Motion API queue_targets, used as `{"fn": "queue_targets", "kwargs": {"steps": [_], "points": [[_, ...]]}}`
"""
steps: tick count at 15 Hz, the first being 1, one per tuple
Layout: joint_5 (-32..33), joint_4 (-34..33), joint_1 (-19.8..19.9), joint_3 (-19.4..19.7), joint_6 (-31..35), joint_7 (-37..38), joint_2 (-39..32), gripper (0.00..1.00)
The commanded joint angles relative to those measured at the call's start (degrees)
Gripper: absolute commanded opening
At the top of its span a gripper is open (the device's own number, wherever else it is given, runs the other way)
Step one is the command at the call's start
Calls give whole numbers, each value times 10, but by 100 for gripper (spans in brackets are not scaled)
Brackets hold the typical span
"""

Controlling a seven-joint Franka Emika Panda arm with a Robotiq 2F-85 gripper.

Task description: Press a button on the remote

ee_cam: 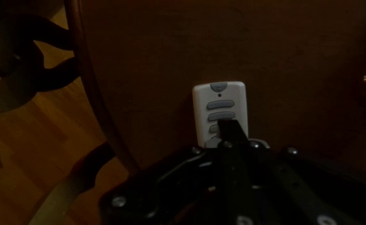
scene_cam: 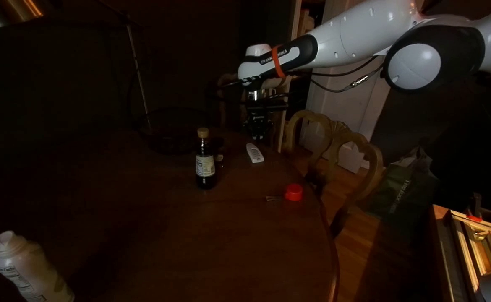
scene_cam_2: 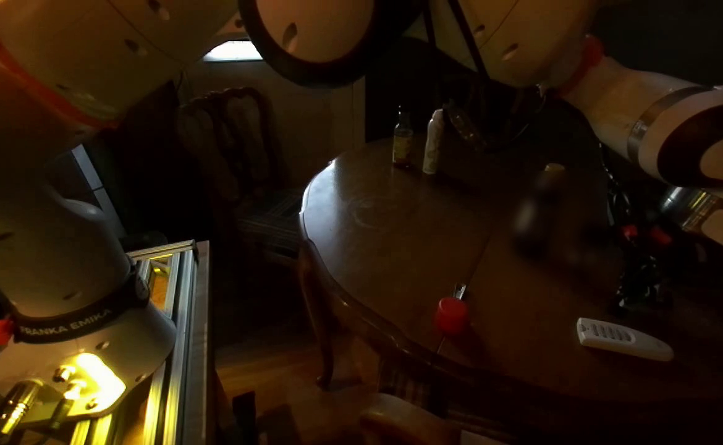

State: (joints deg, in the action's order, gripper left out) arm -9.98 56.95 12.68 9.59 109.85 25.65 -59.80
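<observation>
Because the closed, empty Robotiq gripper [ee_cam: 231, 130] partly hides buttons [ee_cam: 213, 128] on the white remote [ee_cam: 221, 110] mid-frame, a press could miss.

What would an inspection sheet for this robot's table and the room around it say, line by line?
Surface: dark wooden table, dimly lit.
Job's things: remote, lying buttons up on the table.
Clutter: dark bottle with a white label, white container, small red object, second bottle.
Gripper: looks shut, with nothing seen in it; above the remote, apart from it in both exterior views.
Cables: dark cables hang beneath the arm.
Surroundings: wooden chairs, green bag, metallic lamp.
</observation>
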Motion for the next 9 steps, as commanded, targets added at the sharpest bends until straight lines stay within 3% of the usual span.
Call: {"fn": "queue_targets", "kwargs": {"steps": [1, 9], "points": [[-4, -67, 9, -6, -30, 28, -44, 0], [-4, -149, 25, -10, -59, 48, -98, 0]]}}
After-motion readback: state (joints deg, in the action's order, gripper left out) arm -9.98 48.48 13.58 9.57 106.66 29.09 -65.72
